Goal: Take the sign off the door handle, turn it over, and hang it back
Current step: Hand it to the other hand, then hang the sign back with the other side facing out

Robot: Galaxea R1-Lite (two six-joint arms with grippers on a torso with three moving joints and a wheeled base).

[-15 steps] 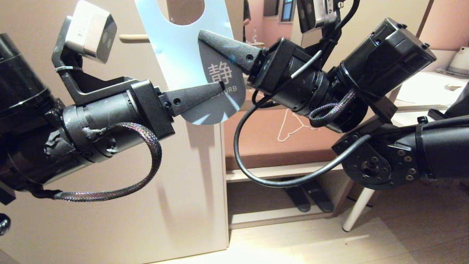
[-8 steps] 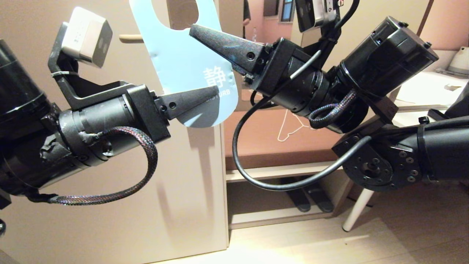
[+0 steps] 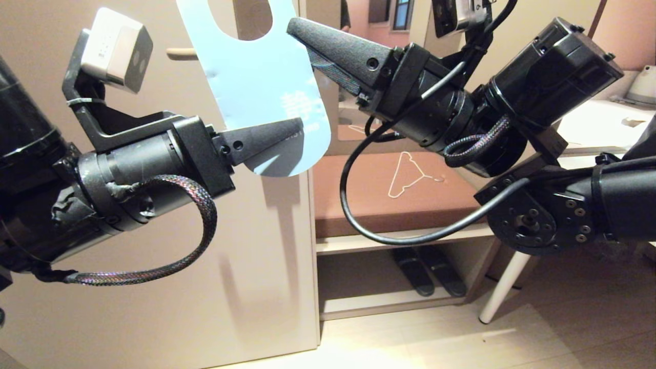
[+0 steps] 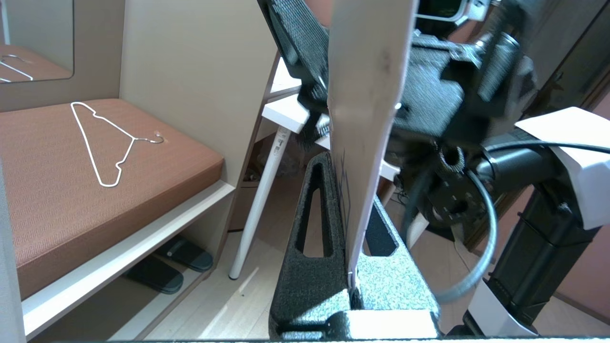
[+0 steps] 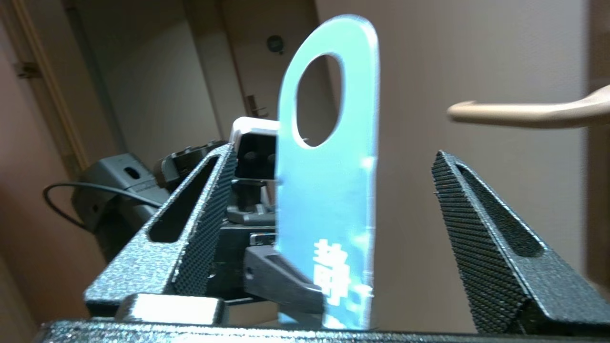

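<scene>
your left gripper [image 3: 287, 134] is clamped on the lower end of the sign [image 3: 256, 87], which stands upright in front of the door, blue-grey face toward the head camera, its hole near the top of that view. your right gripper [image 5: 329, 190] has its fingers spread wide, one on each side of the card without touching it. the door handle [image 5: 529, 112] sits just beside the sign's hole, level with it. to hang it well, keep the left grip firm and low, carry the hole square onto the lever's free end, and draw the right arm clear so it cannot nudge the card. beyond, a white wire hanger [image 4: 114, 143] lies on a brown cushioned bench [image 4: 57, 200], slippers [image 3: 425, 271] underneath.
</scene>
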